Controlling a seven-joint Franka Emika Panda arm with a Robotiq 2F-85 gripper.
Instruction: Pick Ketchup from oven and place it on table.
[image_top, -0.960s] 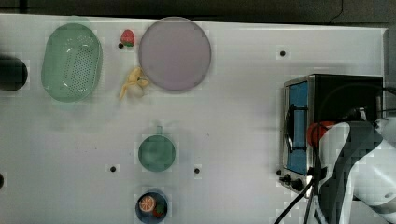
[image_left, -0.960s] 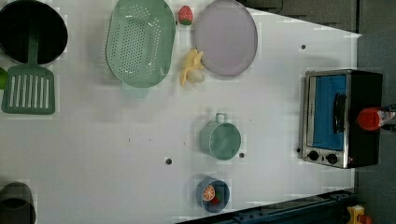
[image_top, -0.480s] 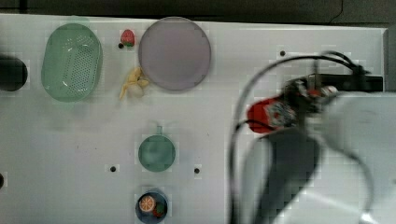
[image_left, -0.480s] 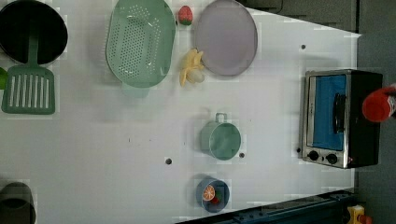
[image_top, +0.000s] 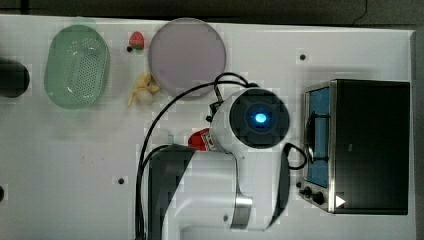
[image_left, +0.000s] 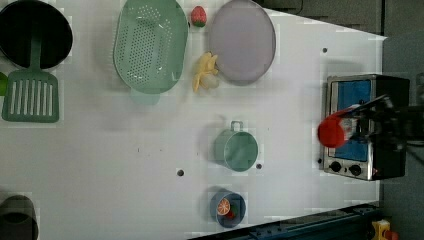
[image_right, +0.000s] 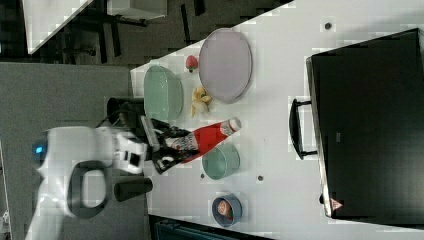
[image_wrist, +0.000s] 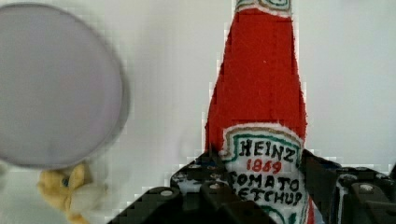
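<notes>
Your gripper (image_right: 167, 146) is clamped on the Ketchup (image_right: 207, 136), its black fingers (image_wrist: 196, 179) pressing the labelled lower body from both sides in the wrist view. In the right view the bottle reaches out from the gripper with its white cap leading, held off the table (image_right: 280, 100) and clear of the oven (image_right: 367, 120), which sits well apart from the gripper toward the right view's right. Just past the gripper, under the bottle, you have the green cup (image_right: 220, 161); beyond the cap lie the banana (image_right: 200, 106) and the lilac plate (image_right: 225, 65), both also seen beside the bottle in the wrist view. In the top view the arm covers most of the bottle, leaving a red sliver (image_top: 200, 140) at its edge.
</notes>
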